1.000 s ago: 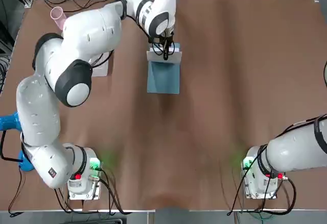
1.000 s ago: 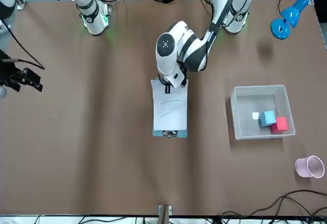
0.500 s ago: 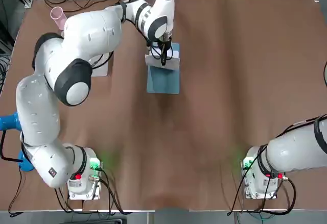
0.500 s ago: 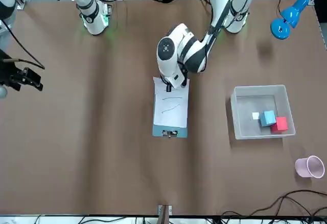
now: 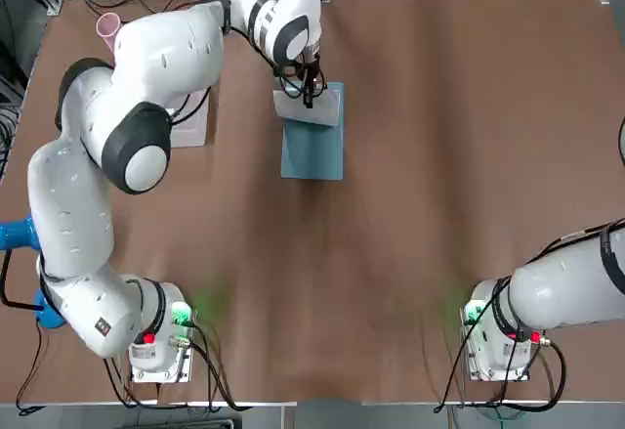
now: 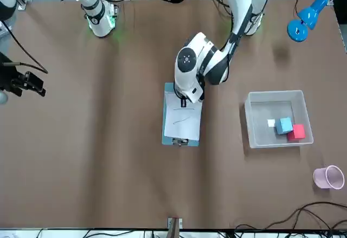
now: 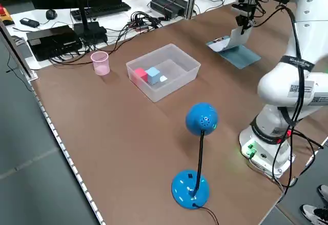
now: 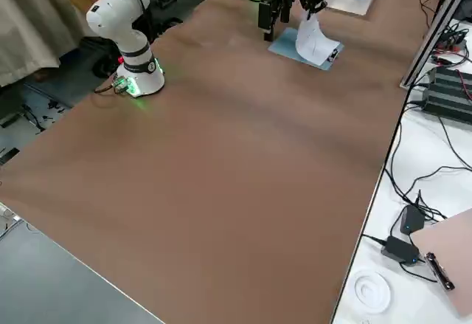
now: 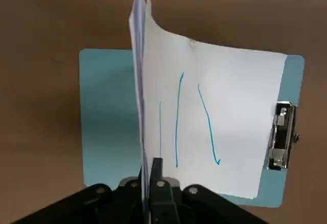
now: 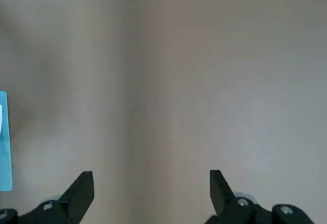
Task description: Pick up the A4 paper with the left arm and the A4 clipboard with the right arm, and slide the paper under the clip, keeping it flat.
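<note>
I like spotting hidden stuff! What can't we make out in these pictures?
- Tips of the left gripper: in the left wrist view, folded white paper runs between its black fingers, past the bottom edge.
- Pen strokes on the paper: in the top view, too small to see.
- Most of the light blue flat clipboard: right wrist view, cut off by the left edge.

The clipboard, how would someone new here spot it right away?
On the brown table, look past the clear plastic bin to the flat blue board lying under the white paper. It's the only board there, and unlike the small blue cube in the bin, it has a metal clip at one short end.
</note>
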Tool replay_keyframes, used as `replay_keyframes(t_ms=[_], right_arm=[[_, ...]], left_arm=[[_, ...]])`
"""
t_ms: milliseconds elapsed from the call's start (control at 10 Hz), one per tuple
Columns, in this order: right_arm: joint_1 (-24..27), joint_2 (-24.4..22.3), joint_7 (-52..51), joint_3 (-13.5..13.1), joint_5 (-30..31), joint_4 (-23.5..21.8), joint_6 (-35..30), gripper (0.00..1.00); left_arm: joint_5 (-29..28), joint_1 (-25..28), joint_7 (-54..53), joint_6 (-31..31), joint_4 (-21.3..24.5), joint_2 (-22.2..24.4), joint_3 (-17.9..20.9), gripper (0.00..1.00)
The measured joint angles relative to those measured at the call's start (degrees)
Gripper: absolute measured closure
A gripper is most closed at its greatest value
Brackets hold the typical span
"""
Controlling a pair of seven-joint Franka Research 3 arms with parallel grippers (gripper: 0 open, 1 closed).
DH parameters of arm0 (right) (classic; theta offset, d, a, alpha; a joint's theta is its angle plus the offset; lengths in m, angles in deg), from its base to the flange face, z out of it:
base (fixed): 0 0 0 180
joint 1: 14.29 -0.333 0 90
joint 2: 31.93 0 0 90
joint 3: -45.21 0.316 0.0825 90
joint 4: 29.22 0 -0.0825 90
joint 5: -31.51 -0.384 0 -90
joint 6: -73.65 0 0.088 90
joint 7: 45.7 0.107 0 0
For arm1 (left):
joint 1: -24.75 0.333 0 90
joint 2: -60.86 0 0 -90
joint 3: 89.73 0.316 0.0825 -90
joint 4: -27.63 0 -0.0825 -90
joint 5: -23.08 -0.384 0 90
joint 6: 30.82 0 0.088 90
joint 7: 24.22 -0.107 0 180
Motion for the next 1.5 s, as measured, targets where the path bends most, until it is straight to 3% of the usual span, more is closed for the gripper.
replay_keyframes(t_ms=[700, 1100, 1500], right_arm=[[0.00, 0.00, 0.00, 0.00, 0.00, 0.00, -0.02, 0.00], [0.00, 0.00, 0.00, 0.00, 0.00, 0.00, -0.03, 0.00], [0.00, 0.00, 0.00, 0.00, 0.00, 0.00, -0.03, 0.00]], left_arm=[[1.65, -0.24, -0.10, -4.25, 0.01, -1.72, -0.07, 0.99], [-4.16, -2.09, -1.31, -4.26, 0.05, -2.41, -0.12, 0.99], [-6.52, -3.27, -2.43, -4.19, 0.11, -3.26, -0.12, 0.99]])
